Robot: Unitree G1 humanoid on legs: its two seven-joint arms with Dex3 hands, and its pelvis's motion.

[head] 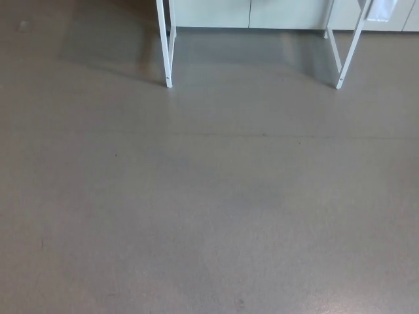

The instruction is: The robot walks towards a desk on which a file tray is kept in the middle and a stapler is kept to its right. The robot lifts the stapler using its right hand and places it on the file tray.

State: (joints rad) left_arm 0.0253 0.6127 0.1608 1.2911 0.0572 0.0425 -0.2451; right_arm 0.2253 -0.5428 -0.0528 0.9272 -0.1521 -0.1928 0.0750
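While you look down at 1 grey floor (209, 216), 2 white desk legs stand at the top, the left leg (164, 46) and the right leg (349, 52) well apart, before pale cabinet fronts (216, 13), and your view catches neither the left hand nor the right hand, with the stapler and file tray out of frame too.

left robot hand, right robot hand: both out of frame
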